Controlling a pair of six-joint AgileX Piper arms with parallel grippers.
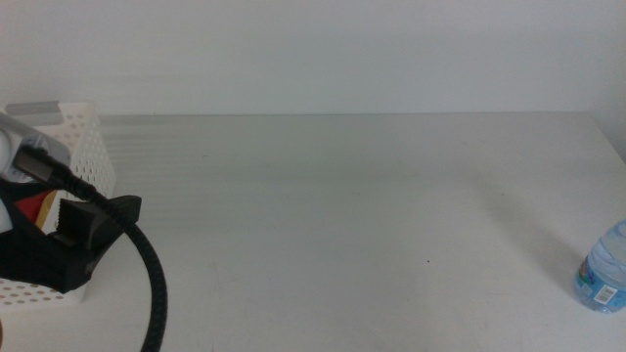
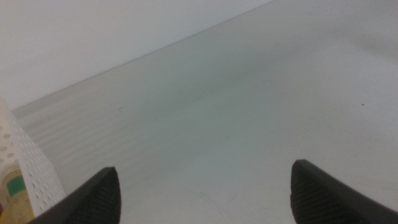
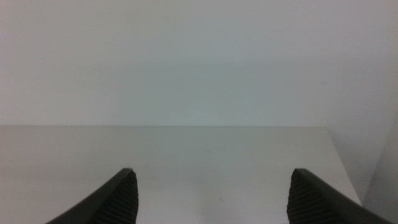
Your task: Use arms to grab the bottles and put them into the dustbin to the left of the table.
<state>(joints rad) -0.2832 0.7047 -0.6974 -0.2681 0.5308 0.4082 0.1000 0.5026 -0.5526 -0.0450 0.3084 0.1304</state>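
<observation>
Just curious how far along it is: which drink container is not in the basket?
The clear water bottle, out on the table at the far right. The red can and yellow bottle sit inside the white basket.

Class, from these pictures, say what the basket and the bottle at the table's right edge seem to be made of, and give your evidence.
The basket: probably white moulded plastic, matte, its walls pierced by even rows of round holes. The bottle: likely clear thin plastic, since the table shows through it, with a blue printed label wrapped round it.
</observation>
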